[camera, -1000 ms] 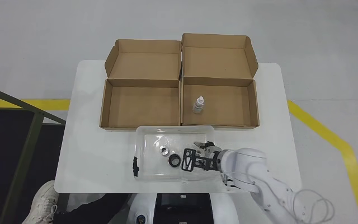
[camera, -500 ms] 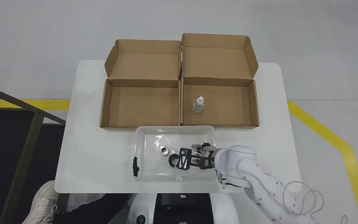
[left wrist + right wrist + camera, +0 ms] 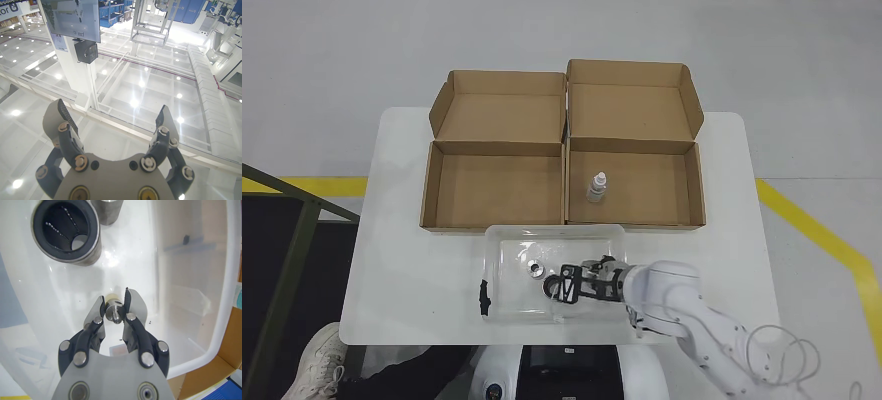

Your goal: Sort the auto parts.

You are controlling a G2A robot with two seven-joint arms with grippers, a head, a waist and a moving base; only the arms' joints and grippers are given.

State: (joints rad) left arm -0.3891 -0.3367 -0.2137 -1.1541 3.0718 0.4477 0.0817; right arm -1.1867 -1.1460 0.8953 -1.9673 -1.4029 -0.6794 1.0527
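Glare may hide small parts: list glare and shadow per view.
Right wrist view: a bright glint on the clear bin beside the sleeve, shadow ahead of the right gripper shut on a threaded stud. Left wrist view: ceiling lamps flare beyond the open left gripper. Top view: even light.

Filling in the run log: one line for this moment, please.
right gripper shut on threaded stud | inside clear bin | left gripper open, empty
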